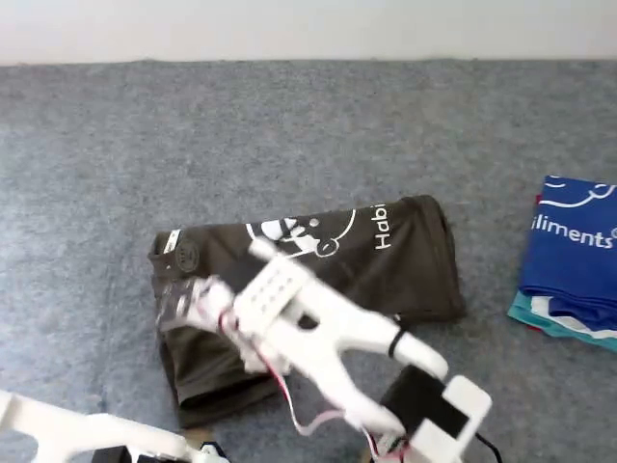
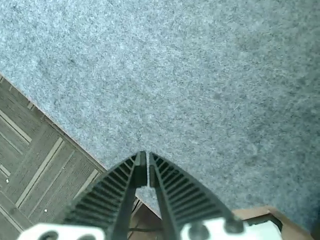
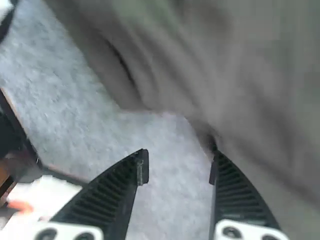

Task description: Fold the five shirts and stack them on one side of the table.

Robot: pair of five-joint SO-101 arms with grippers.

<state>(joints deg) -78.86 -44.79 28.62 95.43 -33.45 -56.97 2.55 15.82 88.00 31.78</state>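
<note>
A dark shirt (image 1: pixel 386 260) with white print lies near the middle of the grey felt-covered desk (image 1: pixel 289 125), partly folded into a wide rectangle. One end reaches toward the stack, and the other end bunches into a narrower flap at the near edge. The right arm stretches from the near edge across this shirt, and the right tool (image 1: pixel 178 304) sits over the shirt's end farthest from the stack.

In the right wrist view the right tool (image 3: pixel 177 162) is partly open, with bare grey felt showing between its two ribbed fingers. One fingertip (image 3: pixel 216 162) sits right at the edge of the dark shirt (image 3: pixel 225 65); the blur hides whether it touches the cloth. Nothing is pinched between the fingers.

A stack (image 1: pixel 569 280) of folded shirts rests at the far right side of the desk, well apart from the dark shirt. A blue shirt (image 1: pixel 574 231) with white print lies on top, and a teal layer (image 1: pixel 540 313) and a thin red edge show beneath.

The left arm (image 1: pixel 58 420) lies low at the near left corner of the high view. The left tool (image 2: pixel 147 162) is pressed together with nothing in it, above the grey desk (image 2: pixel 200 75) near its edge, and the wooden floor (image 2: pixel 30 160) shows beyond that edge.
</note>
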